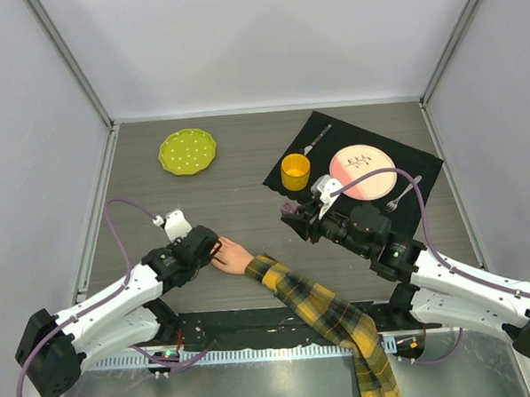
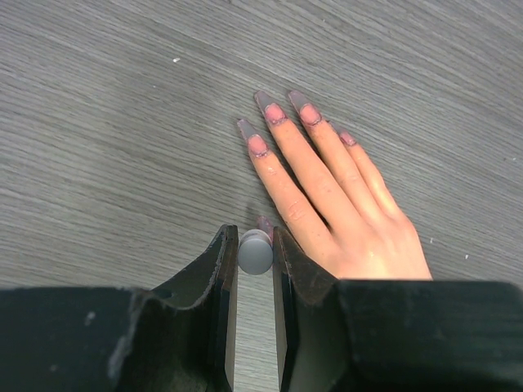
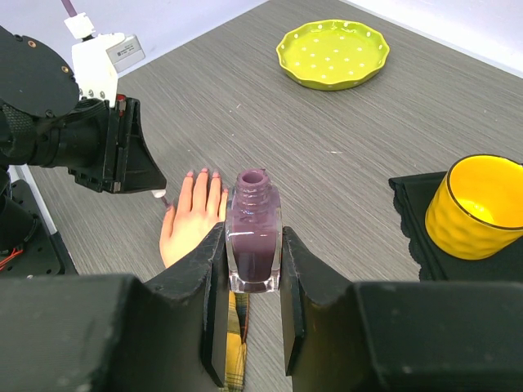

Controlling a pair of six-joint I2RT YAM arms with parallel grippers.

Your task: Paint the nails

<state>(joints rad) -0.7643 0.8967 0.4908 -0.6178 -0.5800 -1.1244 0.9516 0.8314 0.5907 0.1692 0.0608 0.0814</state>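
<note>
Left gripper [image 2: 252, 235] is clamped on the grey brush cap [image 2: 255, 253]. The cap is upright, so the bristles point down at the table. Right gripper [image 3: 252, 234] is clamped on the open polish bottle [image 3: 252, 214], held upright with the mouth up, about mid-width of the table. I read that as a dip station parked within the brush's reach, upright so nothing spills. Mannequin hand [image 2: 347, 208] lies flat, palm down, close to the near edge and left of centre. Its fingers point toward the left edge and the plaid sleeve [image 1: 329, 315] runs back toward the near edge. That puts the nails [image 2: 258, 144] face up at the fingertips, where a top-down brush can get at them. The cap sits over the thumb side, with the thumb nail [image 2: 263, 222] showing just beyond it. The cap hides the bristles, so I can't tell if they're touching. My judgement: the thumb nail is the one in hand. Green plate [image 1: 187, 152] is toward the far-left corner, and the yellow cup [image 1: 295, 171] is on the black mat [image 1: 419, 168] toward the far-right. Both are well apart from the work and probably not involved.
</note>
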